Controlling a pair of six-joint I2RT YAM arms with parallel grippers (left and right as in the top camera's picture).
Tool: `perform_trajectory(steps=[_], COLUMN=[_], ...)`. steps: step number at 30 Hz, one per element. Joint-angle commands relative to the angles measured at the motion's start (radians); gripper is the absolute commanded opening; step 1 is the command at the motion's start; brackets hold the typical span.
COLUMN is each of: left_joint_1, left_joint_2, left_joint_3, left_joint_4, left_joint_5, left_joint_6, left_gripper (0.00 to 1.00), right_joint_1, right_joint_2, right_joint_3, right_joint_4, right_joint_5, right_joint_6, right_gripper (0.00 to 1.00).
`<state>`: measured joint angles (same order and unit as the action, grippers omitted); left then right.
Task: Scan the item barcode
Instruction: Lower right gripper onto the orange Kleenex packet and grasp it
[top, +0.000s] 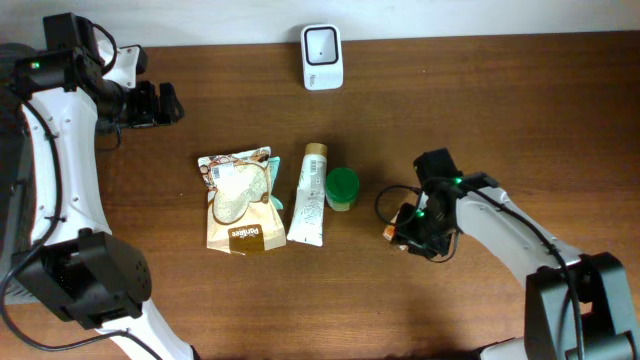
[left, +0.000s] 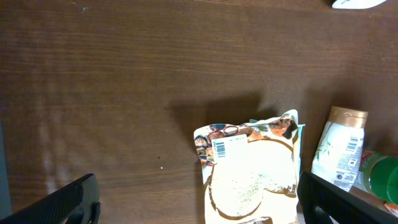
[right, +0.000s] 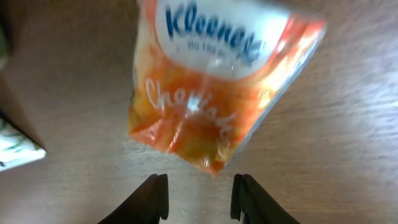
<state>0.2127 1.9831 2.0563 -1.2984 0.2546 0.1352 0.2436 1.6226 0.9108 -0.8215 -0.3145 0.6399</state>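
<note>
dark brown wood table (top: 500, 110), fine grain running side to side, slightly glossy, and a pale strip of room past its far edge.

nearest the front, on the right half, the right gripper (right: 199, 198) points down at the pack (right: 211, 87). the jaws stand a narrow way apart with bare wood showing between the two dark fingers (right: 155, 196). the pack's lower corner sits right at the fingertips; whether it touches them, i cannot tell. the pack is a soft plastic tissue packet, orange below and white on top with blue kleenex lettering, crinkly, shiny and a bit blurred. it lies flat on the table, well right of the other goods, with the arm over most of it from above.

further in, mid-table, there is a row: a flat printed pouch (top: 238, 200) with torn-looking top edges and a barcode on its upper corner, a pale tube (top: 310, 195) with a tan cap just beside it, then a round green jar (top: 342, 188) touching the tube.

farther back on the left, the left gripper (top: 172, 103) hangs with its jaws spread wide and nothing in them.

at the far edge stands the scanner (top: 322, 56), a white, rounded box with a dark window.
</note>
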Motion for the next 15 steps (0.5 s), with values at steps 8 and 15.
perform_trajectory(steps=[8,15], left_joint_1=[0.000,0.000], left_joint_2=[-0.023,-0.023], left_joint_3=[0.006,0.006], left_joint_4=[-0.002,-0.002], left_joint_5=[0.008,0.008], left_joint_6=[0.016,0.016], left_gripper=[0.99,0.99], right_joint_1=[0.016,-0.040], right_joint_2=[0.020,0.035], right_joint_3=[-0.037,-0.017], right_joint_4=[0.095,0.196], right_joint_5=[0.125,0.174], right_joint_6=[0.087,-0.166], right_gripper=[0.37,0.37])
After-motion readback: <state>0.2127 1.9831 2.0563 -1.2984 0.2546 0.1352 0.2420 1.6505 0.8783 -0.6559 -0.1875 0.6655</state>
